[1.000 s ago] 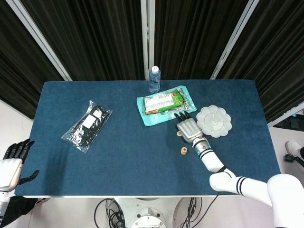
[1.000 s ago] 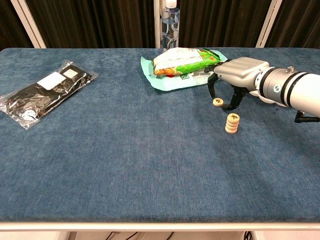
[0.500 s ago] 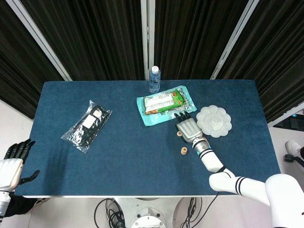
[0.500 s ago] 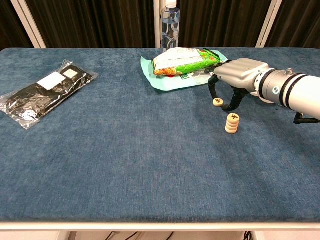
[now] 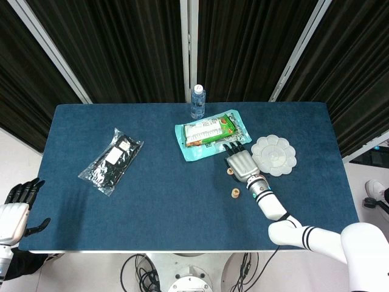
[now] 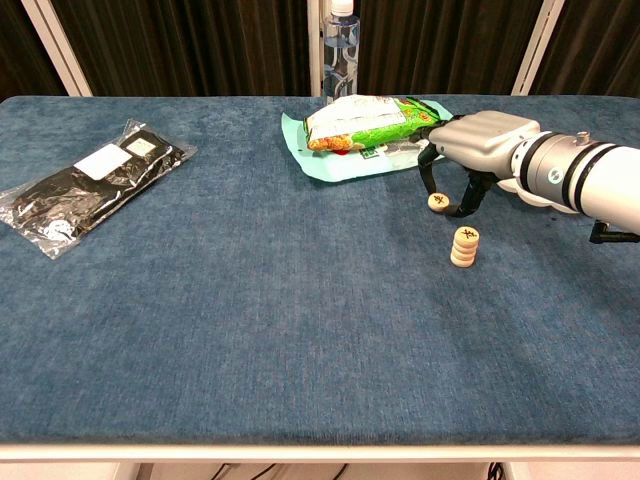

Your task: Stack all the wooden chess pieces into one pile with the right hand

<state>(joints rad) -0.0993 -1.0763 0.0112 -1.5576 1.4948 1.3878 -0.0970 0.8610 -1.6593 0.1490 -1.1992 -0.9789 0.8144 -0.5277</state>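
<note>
Nearest the table's front edge on the right stands the pile of wooden chess pieces (image 6: 464,246), a short column of discs on the blue table (image 6: 250,330). Just behind it the right hand (image 6: 470,160) arches over a single loose chess piece (image 6: 437,201), dark fingers (image 6: 430,172) curled down on one side and the thumb on the other. The piece looks pinched between them, perhaps just off the cloth, though from the chest view I cannot tell whether it is truly lifted or only bracketed. Far off at the left, beside the table edge in the head view, the left hand (image 5: 17,210) hangs idle, fingers apart and holding nothing.

The worry from here is the carry: a thin disc held at its rim could slip or tip on the way, and the pile is narrow, so a finger brushing it or an off-centre set-down might topple the column.

Beyond the hand lie a green snack packet (image 6: 372,122) on a pale tray, a white flower-shaped dish (image 5: 274,155), a black packaged item (image 6: 85,185), and a water bottle (image 6: 340,55) at the back.
</note>
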